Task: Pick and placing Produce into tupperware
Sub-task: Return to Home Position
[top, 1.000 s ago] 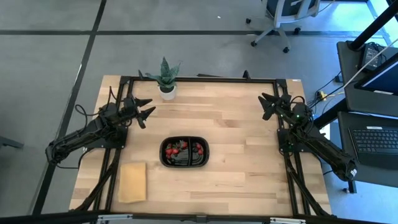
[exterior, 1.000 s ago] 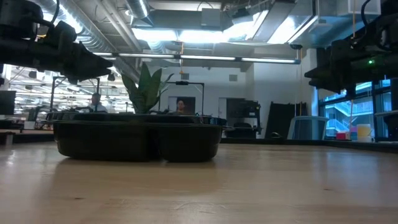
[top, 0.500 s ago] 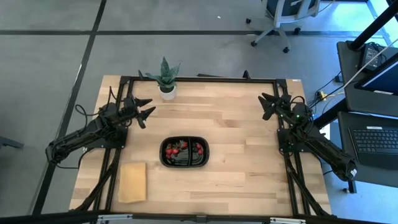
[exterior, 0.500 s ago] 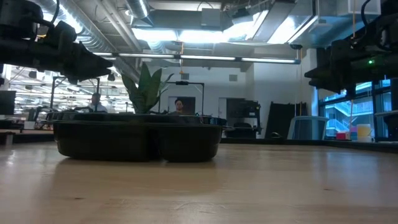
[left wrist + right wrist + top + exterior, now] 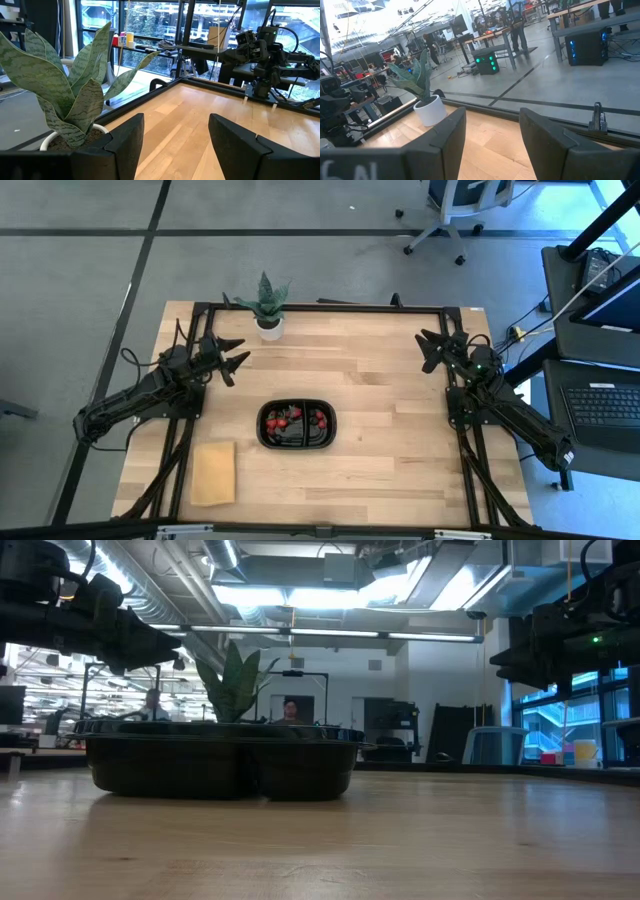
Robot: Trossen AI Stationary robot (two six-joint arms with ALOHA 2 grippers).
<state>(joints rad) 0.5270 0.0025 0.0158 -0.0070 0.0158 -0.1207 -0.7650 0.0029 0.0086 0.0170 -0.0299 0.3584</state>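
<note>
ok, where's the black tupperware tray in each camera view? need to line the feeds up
High view: black tupperware tray in the middle of the table, potted plant at the far edge.
Low view: tray left of centre, plant rising behind it.
Left wrist view: tray not in it; plant close up.
Right wrist view: tray not in it; plant across the table.
Shared landmark: the potted plant, in all four views.

High view: straight down, whole desk (image 5: 380,380). Low view: desk height, close to tupperware (image 5: 220,765) — seen in both. Wrist views both face potted plant (image 5: 65,100).
</note>
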